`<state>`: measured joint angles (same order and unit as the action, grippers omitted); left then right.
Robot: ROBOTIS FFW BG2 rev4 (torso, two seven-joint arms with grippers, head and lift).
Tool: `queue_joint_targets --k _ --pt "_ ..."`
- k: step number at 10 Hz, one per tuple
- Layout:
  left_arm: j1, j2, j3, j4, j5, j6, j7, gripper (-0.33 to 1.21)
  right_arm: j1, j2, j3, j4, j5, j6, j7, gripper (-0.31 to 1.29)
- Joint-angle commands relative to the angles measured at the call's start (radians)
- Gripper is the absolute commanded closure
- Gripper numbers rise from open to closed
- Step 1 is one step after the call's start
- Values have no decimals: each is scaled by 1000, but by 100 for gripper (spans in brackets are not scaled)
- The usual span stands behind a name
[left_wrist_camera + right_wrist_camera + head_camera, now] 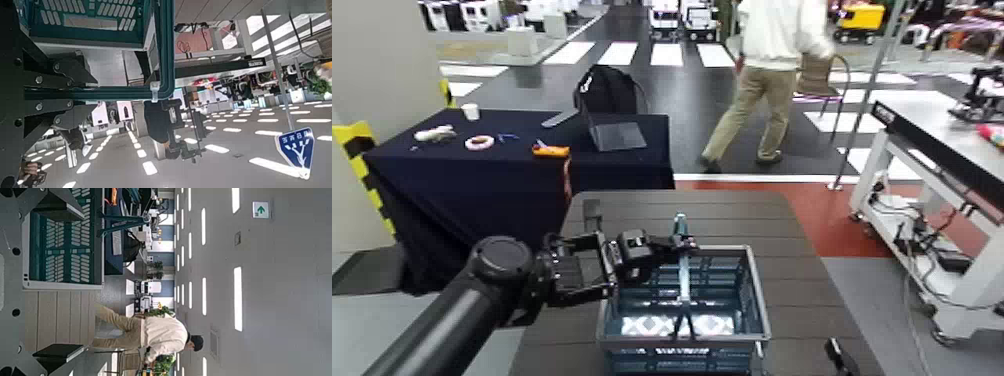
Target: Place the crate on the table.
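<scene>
Brown table beneath; gripped the crate's fore-and-aft handle narrowly in the left pincer; held the right pincer wide, beside the crate's right.

The crate is blue-grey with lattice sides and a lighter grey rim, at the near edge of the dark brown, slatted table. Navy cloth is plain.

The left arm reaches forward, left pincer closed, right pincer open.
</scene>
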<state>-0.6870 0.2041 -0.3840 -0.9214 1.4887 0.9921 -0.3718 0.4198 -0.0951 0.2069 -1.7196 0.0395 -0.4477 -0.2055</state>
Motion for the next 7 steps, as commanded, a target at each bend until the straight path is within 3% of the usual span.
queue_joint_targets --k 1,7 --pt "-31 -11 -10 73 -21 -17 -16 119 -6 0 6 6 -4 -3 0 13" --pt "-59 -22 -27 121 -45 -47 -49 116 -12 -3 14 12 -10 -5 5 13"
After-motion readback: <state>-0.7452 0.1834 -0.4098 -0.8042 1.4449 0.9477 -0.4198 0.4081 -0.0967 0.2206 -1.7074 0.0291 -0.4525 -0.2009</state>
